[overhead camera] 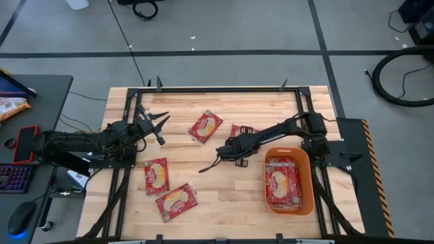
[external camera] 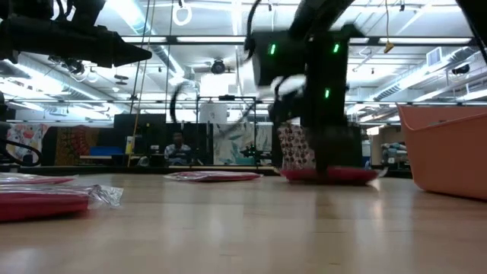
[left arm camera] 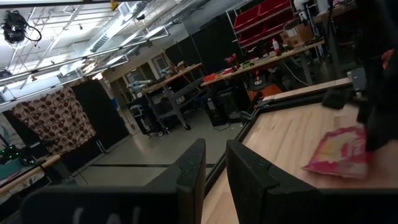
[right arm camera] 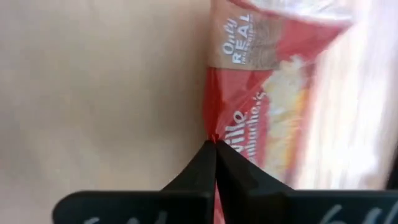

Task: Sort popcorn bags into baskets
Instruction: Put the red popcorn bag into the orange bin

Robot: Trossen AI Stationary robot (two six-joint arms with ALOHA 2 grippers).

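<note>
Red popcorn bags lie flat on the wooden table: one near the middle, two near the near-left corner. Several more lie inside the orange basket at the right. My right gripper is over the table's middle, shut on another popcorn bag, which its arm partly hides. My left gripper hovers open above the table's left side, touching nothing; its wrist view shows a bag farther off. My right gripper pinches the red bag's edge between its two fingertips, coming from above and pointing down. In the low view the bag lies flat on the table under the fingers.
Black rails frame the table. The basket's wall stands close to the right of the held bag. Bare wood lies between the middle bags and the near edge. A desk with a keyboard and an orange-and-white snack bag stands off the left.
</note>
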